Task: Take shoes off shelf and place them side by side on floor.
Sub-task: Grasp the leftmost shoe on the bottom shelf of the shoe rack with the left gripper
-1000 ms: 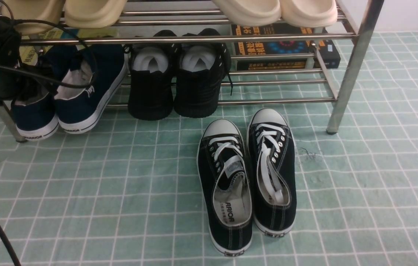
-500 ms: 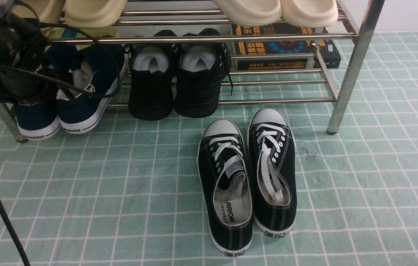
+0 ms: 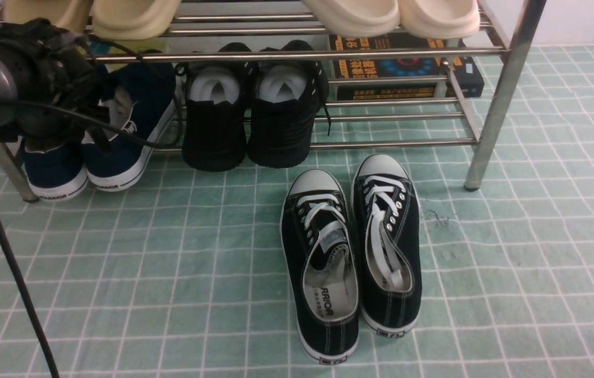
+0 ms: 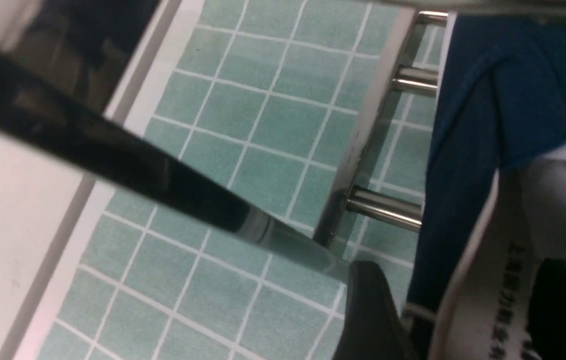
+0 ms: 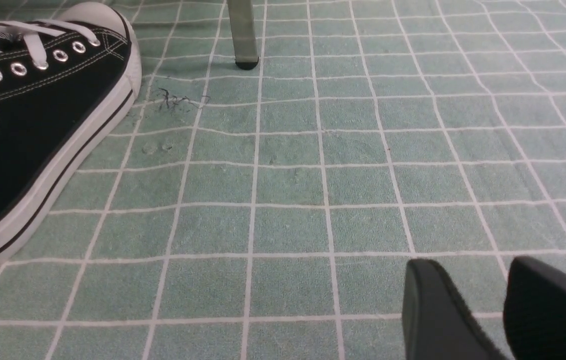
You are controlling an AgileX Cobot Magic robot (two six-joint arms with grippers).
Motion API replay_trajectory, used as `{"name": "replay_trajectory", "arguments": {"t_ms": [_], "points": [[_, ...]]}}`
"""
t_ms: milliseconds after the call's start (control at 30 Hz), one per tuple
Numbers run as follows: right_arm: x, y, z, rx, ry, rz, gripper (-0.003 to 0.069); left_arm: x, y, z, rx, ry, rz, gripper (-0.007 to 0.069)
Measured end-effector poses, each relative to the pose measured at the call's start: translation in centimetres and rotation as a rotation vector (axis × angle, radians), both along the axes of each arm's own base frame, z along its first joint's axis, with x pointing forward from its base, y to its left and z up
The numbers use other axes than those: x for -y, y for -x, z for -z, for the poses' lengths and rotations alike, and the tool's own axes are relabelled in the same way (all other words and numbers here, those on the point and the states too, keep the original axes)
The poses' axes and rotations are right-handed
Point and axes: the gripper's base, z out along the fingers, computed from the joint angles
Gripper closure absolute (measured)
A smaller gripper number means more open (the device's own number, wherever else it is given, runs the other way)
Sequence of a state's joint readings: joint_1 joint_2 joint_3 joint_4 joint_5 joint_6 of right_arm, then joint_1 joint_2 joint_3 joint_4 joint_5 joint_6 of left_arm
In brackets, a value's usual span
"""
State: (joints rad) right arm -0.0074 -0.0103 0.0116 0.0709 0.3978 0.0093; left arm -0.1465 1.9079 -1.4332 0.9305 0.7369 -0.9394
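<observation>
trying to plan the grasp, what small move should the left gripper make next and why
Probably ease the left gripper shut, gently: its fingers stand apart, one beyond the outer side of a navy slip-on, the other over its insole, so closing would likely pinch the shoe's side wall between them.

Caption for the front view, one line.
Left end effector at the navy WARRIOR slip-ons on the chrome shoe rack, black lace-up sneakers on the floor.
</observation>
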Motion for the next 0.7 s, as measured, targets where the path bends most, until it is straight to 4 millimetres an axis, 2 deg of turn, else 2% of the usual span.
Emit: {"name": "replay_trajectory", "arguments": {"t_ms": [500, 633, 700], "points": [[0.00, 0.00, 0.00, 0.000, 0.000, 0.000, 0.0421, -0.19, -0.49, 0.98, -0.022, -0.039, -0.009, 0.0250], [0.00, 0.00, 0.00, 0.000, 0.000, 0.000, 0.0421, -0.19, -0.49, 0.98, -0.019, -0.036, -0.013, 0.0302], [0.00, 0.00, 0.00, 0.000, 0.000, 0.000, 0.0421, -0.19, -0.49, 1.01, -0.020, -0.037, -0.013, 0.0355]]}}
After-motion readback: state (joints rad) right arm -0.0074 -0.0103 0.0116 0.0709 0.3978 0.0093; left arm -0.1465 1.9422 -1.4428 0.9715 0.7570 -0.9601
